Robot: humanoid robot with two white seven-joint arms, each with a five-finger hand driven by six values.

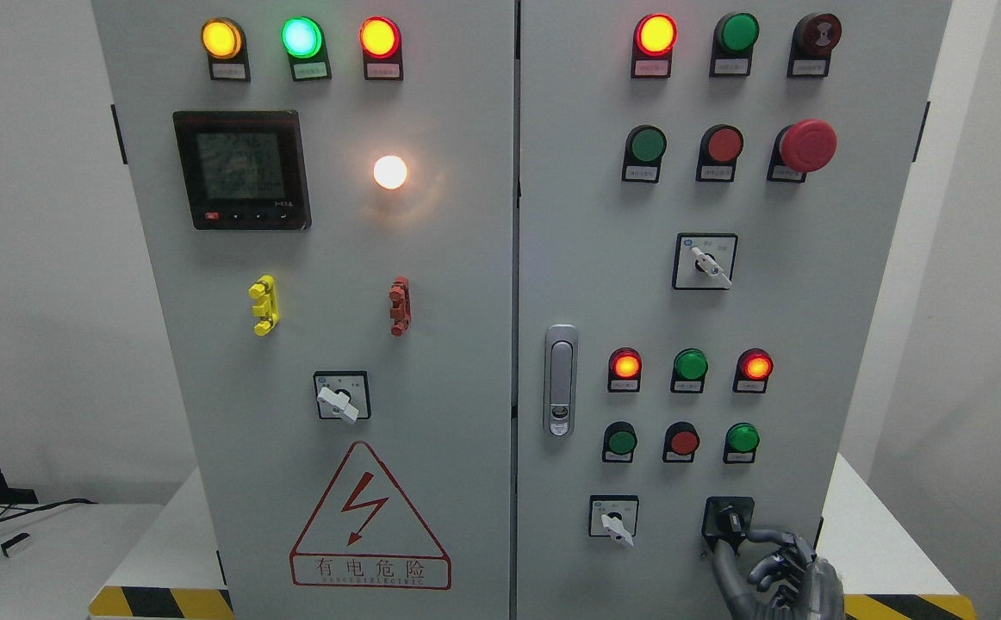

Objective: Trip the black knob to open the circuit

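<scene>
— Starting at the right robot hand (780,568): one grey, jointed metal hand shows at the lower right, its fingers (767,539) curled, one fingertip touching the black knob (729,521). I can't tell whether it truly grips.

— Where does that knob sit?

— Bottom right of the cabinet's right door (811,284), on a square black plate. Just left of it is a white-handled rotary switch (613,519).

— How many of those?

— Three white-handled ones in all: that one, one higher on the same door, one on the left door (208,344).

— And the lamps?

— Round, glossy domes. The left door has three in a top row, plus a single white glowing one. One red mushroom button (805,145) bulges on the right door; one chrome latch handle (560,379) stands near the seam.

— Anything else?

— One square meter screen (241,169), one red lightning triangle (370,517), smooth grey painted metal throughout.
</scene>
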